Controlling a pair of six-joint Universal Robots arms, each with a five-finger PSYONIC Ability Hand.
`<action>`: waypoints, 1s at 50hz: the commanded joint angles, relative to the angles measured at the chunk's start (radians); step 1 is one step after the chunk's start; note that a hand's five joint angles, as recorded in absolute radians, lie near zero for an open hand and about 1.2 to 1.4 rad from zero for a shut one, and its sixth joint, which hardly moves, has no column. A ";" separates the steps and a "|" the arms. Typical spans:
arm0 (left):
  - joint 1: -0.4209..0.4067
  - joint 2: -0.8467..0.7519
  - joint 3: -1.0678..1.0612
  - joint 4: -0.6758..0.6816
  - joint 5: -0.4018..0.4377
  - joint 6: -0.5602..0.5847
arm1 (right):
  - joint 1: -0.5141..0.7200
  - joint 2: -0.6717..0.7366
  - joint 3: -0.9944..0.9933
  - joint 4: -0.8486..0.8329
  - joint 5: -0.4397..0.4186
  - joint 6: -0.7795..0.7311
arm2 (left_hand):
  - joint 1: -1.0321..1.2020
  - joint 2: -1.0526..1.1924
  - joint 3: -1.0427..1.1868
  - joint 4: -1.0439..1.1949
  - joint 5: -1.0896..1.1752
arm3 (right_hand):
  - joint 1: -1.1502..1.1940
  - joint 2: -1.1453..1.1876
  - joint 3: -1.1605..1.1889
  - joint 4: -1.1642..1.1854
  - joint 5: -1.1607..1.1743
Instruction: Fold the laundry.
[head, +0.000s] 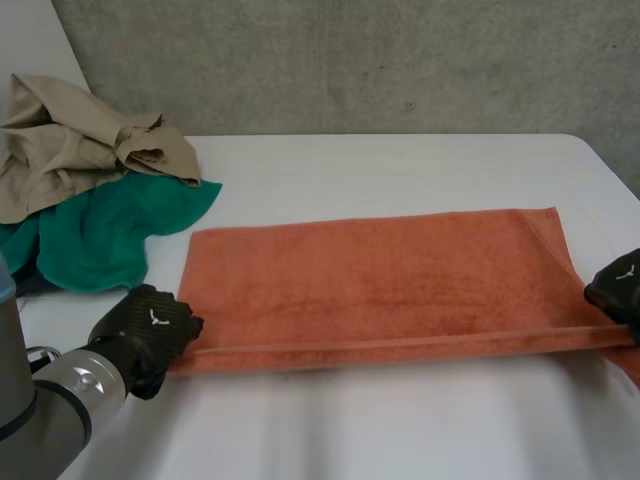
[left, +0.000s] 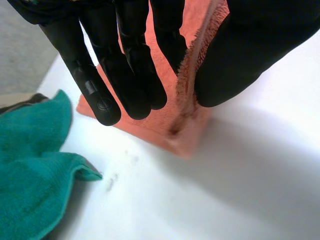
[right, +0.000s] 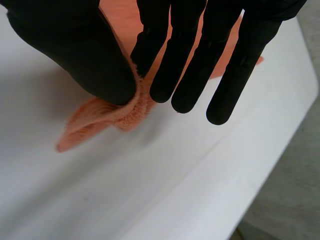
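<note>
An orange towel (head: 380, 285) lies with its far part on the middle of the white table (head: 400, 420), folded along its near edge, which my hands hold up off the table. My left hand (head: 148, 330) is at the towel's near left corner; in the left wrist view its straight fingers (left: 135, 75) and thumb pinch that corner of the towel (left: 186, 120). My right hand (head: 618, 290) is at the near right corner; in the right wrist view its thumb and fingers (right: 185, 65) pinch the bunched corner of the towel (right: 115, 112).
A green cloth (head: 100, 240) and a beige garment (head: 80, 145) are piled at the table's far left; the green cloth (left: 30, 175) lies close beside my left hand. The table's right edge (right: 270, 165) runs just past my right hand.
</note>
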 joint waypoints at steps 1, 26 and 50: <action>-0.018 -0.197 0.144 0.153 -0.009 0.005 | 0.008 0.099 -0.034 -0.228 0.012 0.022 | 0.271 0.198 0.201 0.193 0.217 | 0.275 0.223 0.206 0.196 0.232; -0.028 -0.548 1.177 0.788 -0.124 -0.014 | 0.197 0.247 -0.666 -1.086 0.103 0.205 | 0.271 0.198 0.201 0.193 0.217 | 0.275 0.223 0.206 0.196 0.232; -0.028 -0.493 0.485 0.747 -0.109 -0.100 | 0.146 0.307 -0.261 -0.748 -0.068 0.433 | 0.271 0.198 0.201 0.193 0.217 | 0.275 0.223 0.206 0.196 0.232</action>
